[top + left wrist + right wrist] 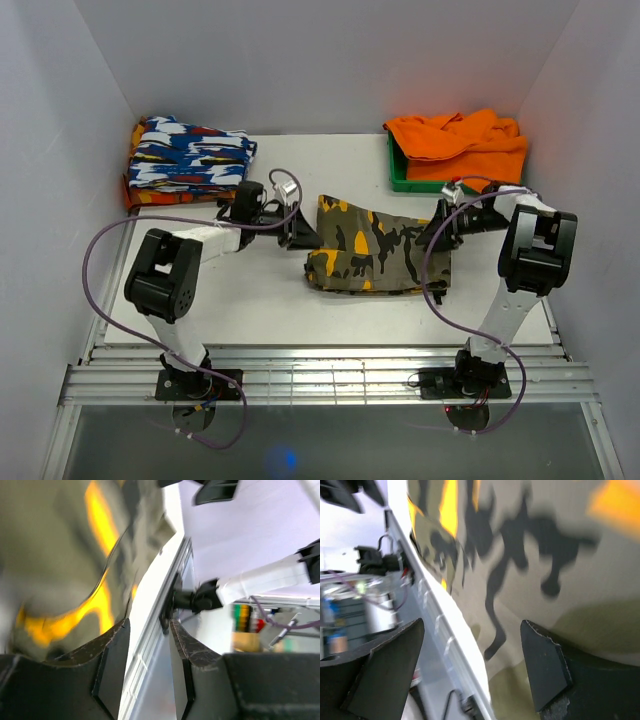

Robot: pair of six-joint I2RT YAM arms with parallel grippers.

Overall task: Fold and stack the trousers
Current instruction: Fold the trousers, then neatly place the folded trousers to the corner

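Top external, soft camouflage trousers [375, 252] in a rumpled rectangle, left pincer [303, 234] and right pincer [430, 236] both apart

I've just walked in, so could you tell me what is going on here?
Two robot arms are working on the camouflage trousers, which lie partly folded in the middle of the table. The left gripper is at their left end and the right gripper at their right end; both are open, neither holding cloth. A folded blue-white-red garment sits at the back left, and an orange cloth lies in a green bin at the back right.
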